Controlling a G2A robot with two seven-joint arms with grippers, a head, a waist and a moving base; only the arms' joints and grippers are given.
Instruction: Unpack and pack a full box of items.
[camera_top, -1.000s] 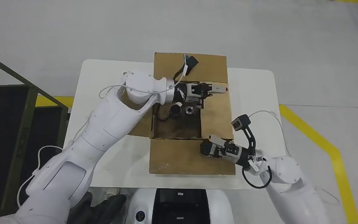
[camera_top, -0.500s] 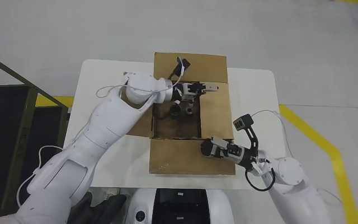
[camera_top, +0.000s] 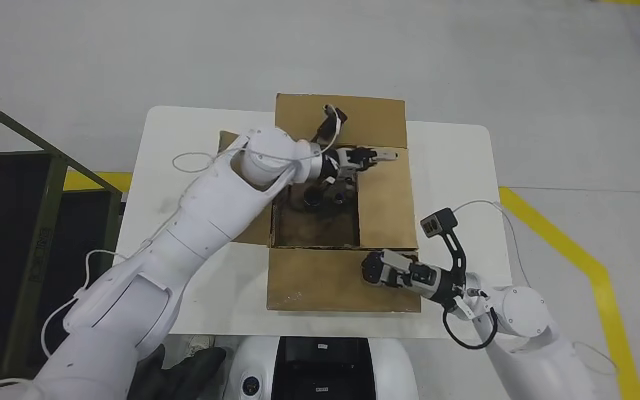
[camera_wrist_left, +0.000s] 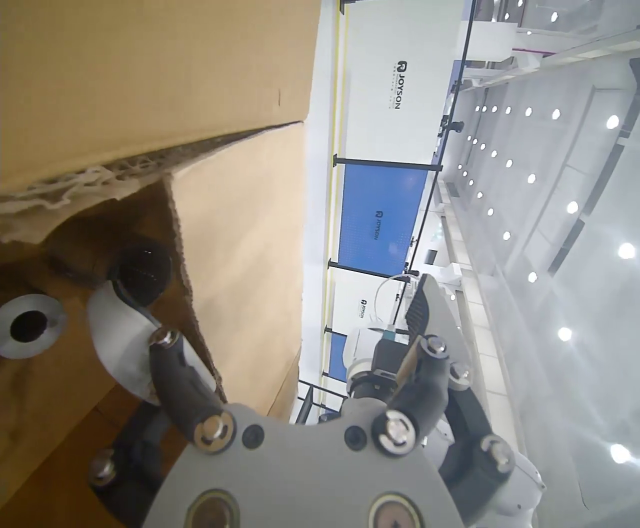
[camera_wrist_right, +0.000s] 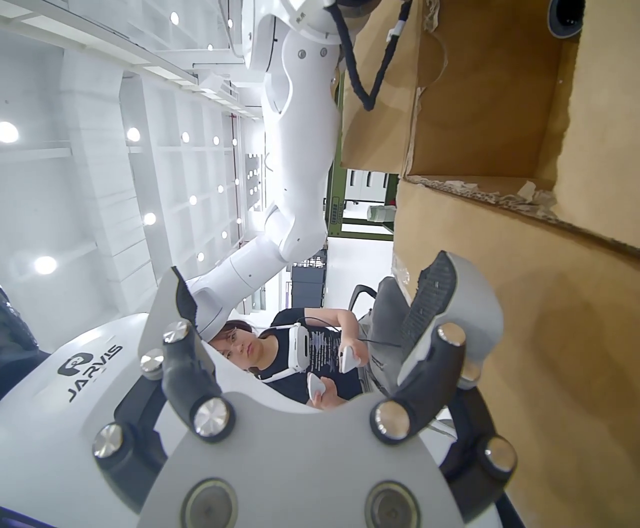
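Left gripper (camera_wrist_left: 270, 305) jaws spread, astride inner edge of box's right flap; lower finger there to swing flap open. Right gripper (camera_wrist_right: 307, 275) jaws spread, by flap (camera_wrist_right: 525, 350).

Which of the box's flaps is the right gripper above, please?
The near flap, the one on the robot's side; the right gripper hangs above its right end.
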